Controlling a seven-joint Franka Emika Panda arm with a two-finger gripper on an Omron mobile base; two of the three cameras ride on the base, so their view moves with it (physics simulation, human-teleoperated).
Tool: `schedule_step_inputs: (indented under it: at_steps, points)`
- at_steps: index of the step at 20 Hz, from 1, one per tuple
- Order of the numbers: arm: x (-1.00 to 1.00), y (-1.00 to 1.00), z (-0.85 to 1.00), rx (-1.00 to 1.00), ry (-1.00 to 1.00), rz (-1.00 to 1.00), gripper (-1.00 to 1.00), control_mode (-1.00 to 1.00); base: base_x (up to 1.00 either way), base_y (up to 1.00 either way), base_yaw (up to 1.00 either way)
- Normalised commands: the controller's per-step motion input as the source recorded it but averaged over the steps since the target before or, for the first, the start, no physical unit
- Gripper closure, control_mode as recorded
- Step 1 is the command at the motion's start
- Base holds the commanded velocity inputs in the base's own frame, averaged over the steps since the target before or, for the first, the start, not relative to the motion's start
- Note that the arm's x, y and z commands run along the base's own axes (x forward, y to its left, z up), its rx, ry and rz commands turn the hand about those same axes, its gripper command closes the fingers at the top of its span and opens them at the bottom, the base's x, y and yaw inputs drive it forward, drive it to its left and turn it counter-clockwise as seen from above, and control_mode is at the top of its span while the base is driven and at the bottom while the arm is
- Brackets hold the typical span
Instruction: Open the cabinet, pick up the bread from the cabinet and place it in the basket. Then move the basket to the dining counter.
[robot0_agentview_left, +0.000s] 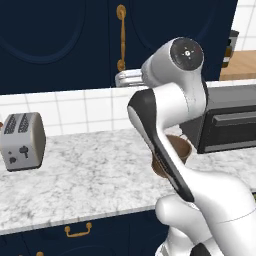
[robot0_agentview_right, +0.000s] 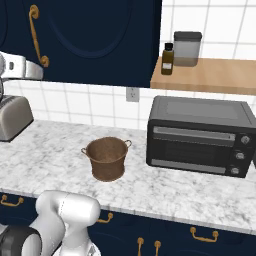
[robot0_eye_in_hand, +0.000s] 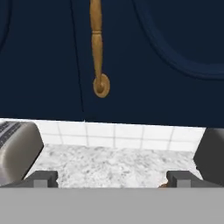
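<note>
Cabinet (robot0_eye_in_hand: 144, 57) doors closed, so the bread inside is hidden. Pincer (robot0_eye_in_hand: 112, 178) wide open, empty, facing the cabinet just below the brass handle (robot0_eye_in_hand: 98, 48). The handle looks rigid, smooth and thin, likely slippery; best taken mid-shaft, jaws across it. Door probably swings stiffly on its hinge. Basket (robot0_agentview_right: 106, 158) sits upright on the table (robot0_agentview_right: 45, 145), between toaster (robot0_agentview_right: 14, 117) and oven (robot0_agentview_right: 200, 136); looks light.
</note>
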Motion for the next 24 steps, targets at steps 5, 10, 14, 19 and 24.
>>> schedule_step_inputs:
  at_steps: [5, 10, 14, 19, 24]
  points:
    - [0.33, 0.35, 0.14, -0.02, -0.31, 0.02, -1.0, -1.0, 0.0, 0.0, 0.0]
    - [0.46, 0.0, 0.14, -0.02, -0.08, 0.0, -1.0, -1.0, 0.0, 0.0, 0.0]
    - [0.46, 0.0, 0.35, 0.0, 0.1, 0.0, -1.0, -1.0, 0.0, 0.0, 0.0]
    - [0.46, 0.0, 0.3, 0.0, 0.15, 0.0, -1.0, -1.0, 0.0, 0.0, 0.0]
    - [0.35, 0.07, 0.01, -0.02, 0.08, 0.0, -1.0, -1.0, 0.0, 0.0, 0.0]
